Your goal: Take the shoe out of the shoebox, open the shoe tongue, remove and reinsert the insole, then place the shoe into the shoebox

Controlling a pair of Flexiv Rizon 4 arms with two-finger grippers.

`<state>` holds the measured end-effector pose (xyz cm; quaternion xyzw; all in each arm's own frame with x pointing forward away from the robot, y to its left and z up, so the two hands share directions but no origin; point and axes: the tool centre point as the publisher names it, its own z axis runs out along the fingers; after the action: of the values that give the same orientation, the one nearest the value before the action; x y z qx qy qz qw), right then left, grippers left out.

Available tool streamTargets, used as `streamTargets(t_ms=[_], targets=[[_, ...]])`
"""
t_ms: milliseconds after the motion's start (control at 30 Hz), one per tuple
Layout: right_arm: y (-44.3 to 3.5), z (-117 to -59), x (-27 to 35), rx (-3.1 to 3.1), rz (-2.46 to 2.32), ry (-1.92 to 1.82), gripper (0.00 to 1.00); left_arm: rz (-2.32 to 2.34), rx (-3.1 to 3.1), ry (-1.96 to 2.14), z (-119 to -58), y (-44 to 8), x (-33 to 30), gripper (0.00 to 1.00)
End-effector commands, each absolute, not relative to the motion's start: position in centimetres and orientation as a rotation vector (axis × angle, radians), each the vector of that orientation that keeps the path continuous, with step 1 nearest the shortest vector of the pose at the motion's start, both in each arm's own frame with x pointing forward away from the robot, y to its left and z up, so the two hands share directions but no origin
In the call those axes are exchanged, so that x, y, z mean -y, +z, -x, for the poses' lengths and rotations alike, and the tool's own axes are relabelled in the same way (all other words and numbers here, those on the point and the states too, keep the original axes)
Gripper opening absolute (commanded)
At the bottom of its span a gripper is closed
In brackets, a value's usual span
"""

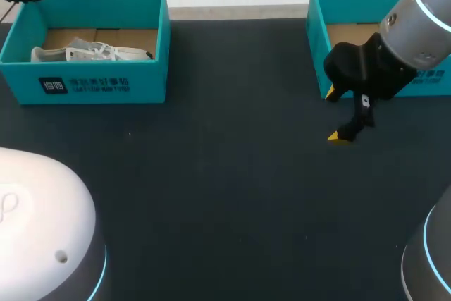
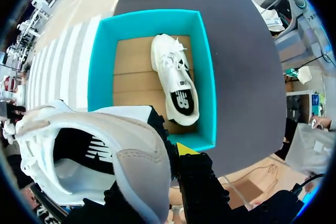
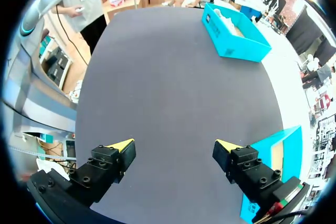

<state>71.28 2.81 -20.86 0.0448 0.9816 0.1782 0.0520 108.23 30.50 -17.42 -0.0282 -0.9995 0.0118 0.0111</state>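
white shoe point(image 2: 94, 150) pinched in left tool point(image 2: 173, 153); shoebox point(image 2: 102, 61) with second shoe point(image 2: 176, 77) below it. right tool point(image 3: 174, 145) spread, bench point(image 3: 157, 77) underneath.

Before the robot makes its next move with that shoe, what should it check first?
1. Left gripper shut on the lifted shoe: ok.
2. Lifted shoe out of the left shoebox: ok, it hangs above the box.
3. Second shoe out of the way: ok, it lies inside that box.
4. Right gripper free to help: ok, open and empty over the table.
5. Tongue opened on the lifted shoe: cannot tell.
6. Insole in place: cannot tell, the opening looks dark.
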Motion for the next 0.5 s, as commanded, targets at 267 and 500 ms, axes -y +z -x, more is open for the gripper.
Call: streamTargets(t_ms=[267, 500], targets=[[-20.97, -71.4, -2.95, -2.988, -0.136, 0.538, 1.0, 0.049, 3.104, -0.065, -108.93, -17.49, -30.78, 0.0], [-20.97, -71.4, -2.95, -2.988, -0.136, 0.538, 1.0, 0.604, 2.926, -0.021, -108.4, -16.81, -31.18, 0.0]])
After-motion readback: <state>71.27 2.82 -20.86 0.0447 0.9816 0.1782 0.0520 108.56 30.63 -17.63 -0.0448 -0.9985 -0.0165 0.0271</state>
